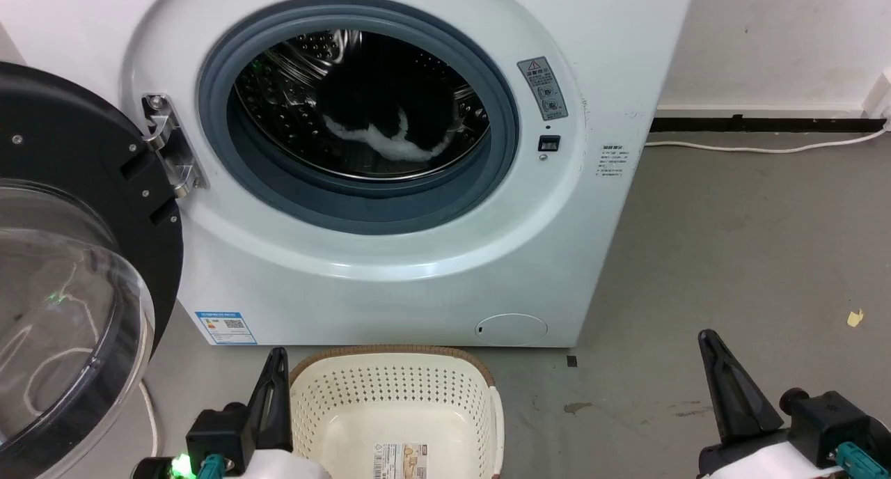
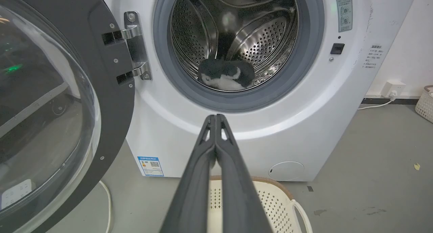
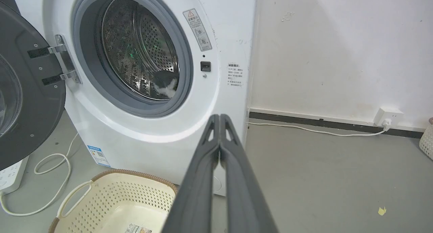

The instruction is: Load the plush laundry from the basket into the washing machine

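Observation:
The black plush laundry (image 1: pixel 390 127) with its white tuft lies inside the steel drum of the white washing machine (image 1: pixel 390 270); the plush laundry (image 2: pixel 226 76) rests at the drum's bottom, and the plush laundry (image 3: pixel 164 85) peeks over the gasket. The washer's door (image 1: pixel 62 270) stands swung open at the left. The cream basket (image 1: pixel 397 409) sits on the floor before the washer, holding nothing but its label sticker. My left gripper (image 1: pixel 277 357) is shut, just left of the basket's rim. My right gripper (image 1: pixel 706 340) is shut, hanging over bare floor at the right. Both hold nothing.
A white cable (image 1: pixel 759 146) runs along the wall base to a socket (image 3: pixel 389 116). A power strip (image 3: pixel 10 175) and looped cord (image 3: pixel 54 178) lie under the open door. Another woven basket (image 2: pixel 425 104) stands far right. A yellow scrap (image 1: pixel 855 317) lies on the grey floor.

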Tool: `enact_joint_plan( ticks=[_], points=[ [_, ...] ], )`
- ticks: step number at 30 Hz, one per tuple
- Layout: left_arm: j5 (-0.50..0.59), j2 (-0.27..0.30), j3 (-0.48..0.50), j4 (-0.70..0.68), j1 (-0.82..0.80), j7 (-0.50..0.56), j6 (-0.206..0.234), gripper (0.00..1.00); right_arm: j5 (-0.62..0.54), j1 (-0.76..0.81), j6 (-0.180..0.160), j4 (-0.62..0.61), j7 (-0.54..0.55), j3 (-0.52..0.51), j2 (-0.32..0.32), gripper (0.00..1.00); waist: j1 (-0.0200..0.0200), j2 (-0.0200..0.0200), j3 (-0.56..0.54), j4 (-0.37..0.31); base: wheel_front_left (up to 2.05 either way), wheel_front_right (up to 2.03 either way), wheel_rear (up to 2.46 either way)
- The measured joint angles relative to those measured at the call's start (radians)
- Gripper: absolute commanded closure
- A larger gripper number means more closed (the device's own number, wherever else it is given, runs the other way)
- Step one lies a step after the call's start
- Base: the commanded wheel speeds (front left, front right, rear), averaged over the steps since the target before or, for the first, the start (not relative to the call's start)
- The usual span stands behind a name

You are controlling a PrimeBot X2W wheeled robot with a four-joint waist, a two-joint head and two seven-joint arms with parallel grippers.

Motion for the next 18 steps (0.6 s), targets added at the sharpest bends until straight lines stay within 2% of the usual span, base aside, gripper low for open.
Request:
enact_joint_plan(
  ticks=[18],
  points=[
    [0.020,0.000,0.015,-0.008,-0.009,0.038,-0.014,1.00,-0.016,-0.018,0.000,0.007,0.040,0.005,0.000,1.00,0.0000,0.0000,-0.003,0.001,0.00,0.00,0.00]
  ],
)
